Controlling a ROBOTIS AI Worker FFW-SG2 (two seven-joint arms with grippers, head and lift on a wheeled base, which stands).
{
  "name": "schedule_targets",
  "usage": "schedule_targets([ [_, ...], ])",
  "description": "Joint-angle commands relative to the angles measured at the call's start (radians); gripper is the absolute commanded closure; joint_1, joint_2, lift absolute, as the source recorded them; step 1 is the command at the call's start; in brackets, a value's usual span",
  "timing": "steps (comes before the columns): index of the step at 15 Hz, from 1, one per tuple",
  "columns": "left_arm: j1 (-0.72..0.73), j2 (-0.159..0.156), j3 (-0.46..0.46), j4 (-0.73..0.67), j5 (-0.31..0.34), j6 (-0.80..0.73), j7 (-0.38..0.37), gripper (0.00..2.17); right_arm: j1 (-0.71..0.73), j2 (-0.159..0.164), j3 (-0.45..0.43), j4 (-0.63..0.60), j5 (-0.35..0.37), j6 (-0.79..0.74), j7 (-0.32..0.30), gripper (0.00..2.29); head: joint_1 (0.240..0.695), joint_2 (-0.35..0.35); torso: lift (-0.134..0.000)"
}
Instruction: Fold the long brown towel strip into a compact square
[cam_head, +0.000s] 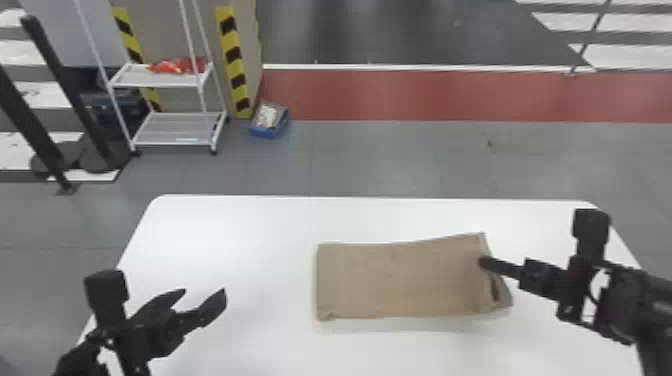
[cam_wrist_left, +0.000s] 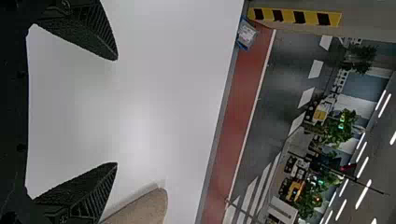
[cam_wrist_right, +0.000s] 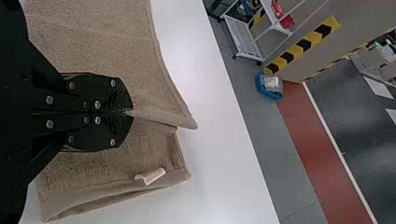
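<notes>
Towel (cam_head: 395, 282) laid on white table (cam_head: 235, 225), right of middle, its long side running left to right. Its right end is gripped by the right gripper (cam_head: 483, 263): fingers closed together, a fold of the edge pinched between the tips. By the pinch, layers are seen parted, and a small white label (cam_wrist_right: 154, 176) is exposed on one of them. Left gripper (cam_head: 205, 291) held above the table, left of the towel and well apart from it; fingers spread wide, nothing gripped.
</notes>
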Motion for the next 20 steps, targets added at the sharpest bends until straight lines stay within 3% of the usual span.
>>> schedule_targets([
  [1, 0.001, -0.006, -0.002, 0.001, 0.0, -0.003, 0.0, 0.08, -0.034, -0.008, -0.043, 0.027, 0.015, 0.014, 0.001, 1.17, 0.695, -0.008, 0.0],
  [5, 0.002, -0.006, -0.021, -0.001, -0.001, -0.003, 0.0, 0.08, -0.077, -0.019, -0.002, 0.213, 0.065, -0.111, -0.01, 1.17, 0.695, -0.045, 0.0],
  [7, 0.01, -0.006, -0.016, -0.004, -0.001, -0.003, 0.0, 0.08, -0.078, -0.019, -0.002, 0.218, 0.074, -0.117, -0.01, 1.16, 0.695, -0.049, 0.0],
  [8, 0.013, -0.006, -0.013, -0.005, -0.001, -0.003, 0.0, 0.08, -0.077, -0.025, -0.002, 0.218, 0.084, -0.114, -0.01, 0.88, 0.695, -0.048, 0.0],
  [9, 0.016, -0.006, -0.011, -0.007, -0.001, -0.006, 0.0, 0.08, -0.073, -0.025, -0.009, 0.218, 0.087, -0.114, -0.016, 0.34, 0.695, -0.047, 0.0],
  [10, 0.016, -0.006, -0.011, -0.007, -0.001, -0.006, 0.0, 0.08, -0.073, -0.025, -0.025, 0.218, 0.084, -0.114, -0.016, 0.05, 0.695, -0.049, 0.0],
  [14, 0.016, -0.006, -0.016, -0.01, -0.001, -0.009, 0.0, 0.08, -0.05, -0.027, -0.081, 0.188, 0.07, -0.093, -0.013, 0.02, 0.695, -0.067, 0.0],
  [18, 0.016, -0.006, -0.015, -0.007, -0.001, -0.012, 0.002, 0.08, -0.047, -0.056, -0.12, 0.187, 0.067, -0.087, -0.006, 0.03, 0.695, -0.094, 0.0],
  [20, 0.014, -0.006, -0.015, -0.002, -0.001, -0.012, 0.002, 0.08, -0.047, -0.056, -0.123, 0.19, 0.053, -0.087, -0.006, 0.03, 0.695, -0.113, 0.0],
])
